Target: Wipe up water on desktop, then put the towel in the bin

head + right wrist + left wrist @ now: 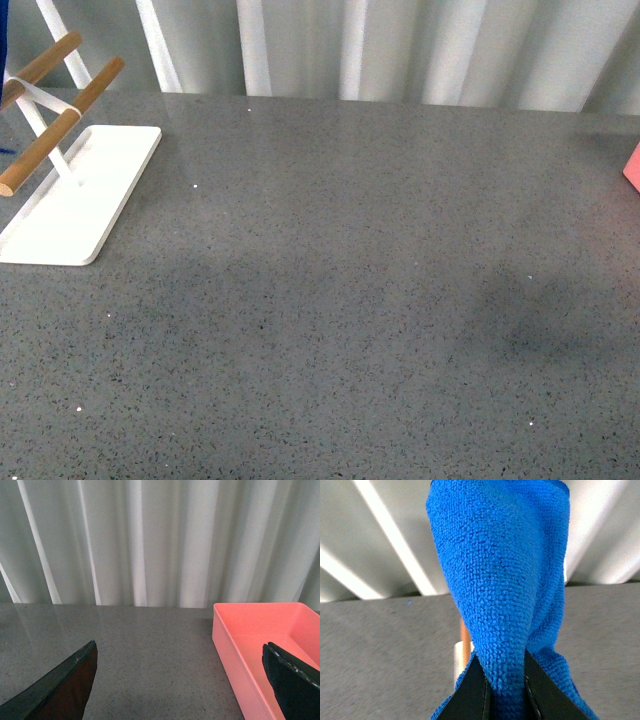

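Observation:
In the left wrist view my left gripper (505,680) is shut on the bright blue towel (500,570), which is bunched between the two black fingers and fills the middle of the view. The dark-grey speckled desktop (340,300) spreads across the front view; neither arm shows there, and only a sliver of the towel at the top-left edge. I see no clear water on it, only faint darker patches. In the right wrist view my right gripper (180,680) is open and empty above the desktop (150,650), with one finger over the pink bin (260,630).
A white rack base (75,195) with wooden rods (55,120) stands at the far left of the desktop. A wooden rod (465,635) shows behind the towel. The bin's corner (632,165) peeks in at the right edge. White curtains hang behind.

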{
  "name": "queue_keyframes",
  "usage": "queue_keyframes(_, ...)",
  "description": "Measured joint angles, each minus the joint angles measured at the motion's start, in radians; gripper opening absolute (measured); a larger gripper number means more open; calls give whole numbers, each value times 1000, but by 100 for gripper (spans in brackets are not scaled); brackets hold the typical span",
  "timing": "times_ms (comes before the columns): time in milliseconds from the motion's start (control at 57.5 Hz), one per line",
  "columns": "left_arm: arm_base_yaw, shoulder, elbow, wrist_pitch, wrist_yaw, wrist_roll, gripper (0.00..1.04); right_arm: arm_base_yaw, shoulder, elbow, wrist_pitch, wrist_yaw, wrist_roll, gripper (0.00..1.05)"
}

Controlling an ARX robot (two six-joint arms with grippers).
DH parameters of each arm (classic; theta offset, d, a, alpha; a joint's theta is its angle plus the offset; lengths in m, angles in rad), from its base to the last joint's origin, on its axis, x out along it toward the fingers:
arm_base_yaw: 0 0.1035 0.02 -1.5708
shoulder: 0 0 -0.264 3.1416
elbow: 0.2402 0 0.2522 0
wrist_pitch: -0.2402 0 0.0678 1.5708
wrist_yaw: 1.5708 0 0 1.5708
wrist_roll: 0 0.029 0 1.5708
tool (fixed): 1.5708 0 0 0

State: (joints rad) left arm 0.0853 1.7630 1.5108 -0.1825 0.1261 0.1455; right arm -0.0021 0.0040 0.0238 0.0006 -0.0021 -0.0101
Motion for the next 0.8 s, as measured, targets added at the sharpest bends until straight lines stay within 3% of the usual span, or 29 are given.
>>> queue_keyframes(156, -97, -168, -141, 105, 188, -104, 6, 0, 0, 0, 0, 0, 0, 98)
queue_keyframes(278, -193, -229, -235, 203, 263, -204, 6, 0, 0, 0, 0, 0, 0, 98)
queue_keyframes(521, -363, -198, -322, 387, 242, -414, 6, 0, 0, 0, 0, 0, 0, 98)
queue_keyframes(799, -472, -147, -347, 494, 240, -557, 6, 0, 0, 0, 0, 0, 0, 98)
